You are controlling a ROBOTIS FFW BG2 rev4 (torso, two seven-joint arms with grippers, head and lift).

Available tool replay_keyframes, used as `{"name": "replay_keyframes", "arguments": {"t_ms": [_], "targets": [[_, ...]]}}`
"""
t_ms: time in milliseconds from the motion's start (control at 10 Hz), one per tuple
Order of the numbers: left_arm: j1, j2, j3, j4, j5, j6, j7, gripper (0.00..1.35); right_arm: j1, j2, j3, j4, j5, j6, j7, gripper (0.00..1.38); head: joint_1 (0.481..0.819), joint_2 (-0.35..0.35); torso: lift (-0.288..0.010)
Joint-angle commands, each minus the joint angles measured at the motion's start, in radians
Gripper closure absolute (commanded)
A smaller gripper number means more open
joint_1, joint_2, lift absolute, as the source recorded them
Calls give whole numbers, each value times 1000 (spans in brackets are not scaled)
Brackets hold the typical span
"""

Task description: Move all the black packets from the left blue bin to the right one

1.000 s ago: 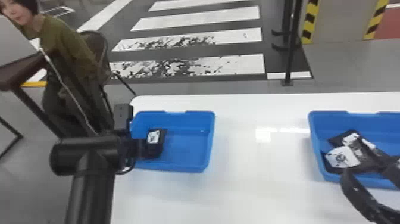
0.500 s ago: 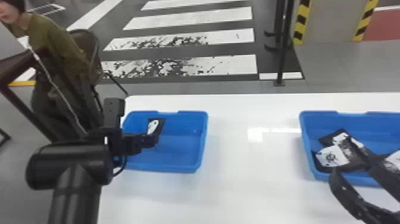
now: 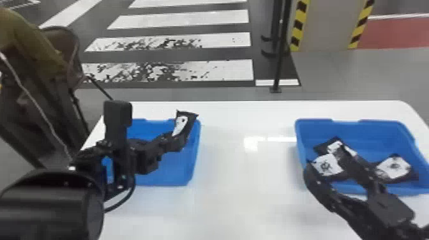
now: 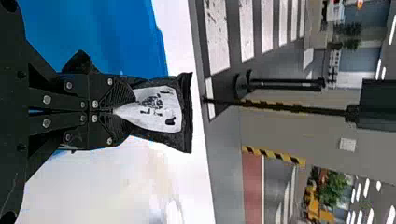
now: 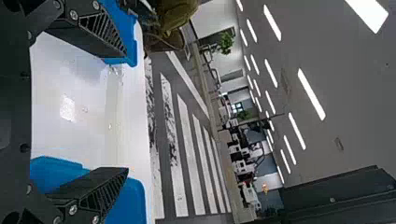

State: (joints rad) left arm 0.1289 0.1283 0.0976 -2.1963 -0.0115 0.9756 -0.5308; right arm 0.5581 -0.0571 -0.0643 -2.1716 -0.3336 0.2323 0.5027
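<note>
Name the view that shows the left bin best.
The head view: it shows the left bin's floor and right side, though the left arm covers part. The left wrist view shows only a portion, and the right wrist view a piece behind a finger.

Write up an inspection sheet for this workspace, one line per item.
Surface: white table, glossy, with light reflections left of the right bin.
Job's things: left blue bin and right blue bin; one black packet gripped, its white label showing; three other black packets visible in the right bin.
Clutter: nothing seen.
Left pincer: closed on the gripped packet.
Right pincer: open, nothing between its fingers.
Cables: black loop by the left arm; pale cord off the table's left side.
Surroundings: painted floor stripes, black post, yellow-and-black edging beyond the table.
</note>
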Motion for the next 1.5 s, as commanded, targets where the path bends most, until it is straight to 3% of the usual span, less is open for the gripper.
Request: {"name": "replay_keyframes", "arguments": {"t_ms": [0, 300, 800, 900, 1000, 1300, 1400], "targets": [[11, -6, -72, -24, 59, -28, 0, 1205, -53, -23, 70, 20, -47, 18, 5, 162, 695, 84, -140], [-9, 10, -207, -33, 161, -41, 0, 1205, -163, -40, 142, 87, -103, 38, 14, 162, 695, 39, -140], [-50, 34, -353, -33, 265, -43, 3, 1205, -298, -50, 150, 200, -105, 13, -4, 190, 695, -81, -140], [-50, 34, -359, -33, 273, -43, 3, 1205, -308, -50, 146, 209, -109, 13, -4, 633, 695, -102, -140], [-50, 34, -357, -33, 275, -43, 3, 1205, -308, -47, 142, 217, -109, -2, -12, 1216, 695, -116, -140], [-43, 34, -351, -33, 287, -48, 5, 1199, -303, -43, 138, 214, -121, -19, -13, 1276, 695, -130, -140], [-31, 30, -333, -33, 297, -80, 9, 1010, -303, -43, 138, 214, -125, -19, -13, 1276, 695, -130, -140]]}}
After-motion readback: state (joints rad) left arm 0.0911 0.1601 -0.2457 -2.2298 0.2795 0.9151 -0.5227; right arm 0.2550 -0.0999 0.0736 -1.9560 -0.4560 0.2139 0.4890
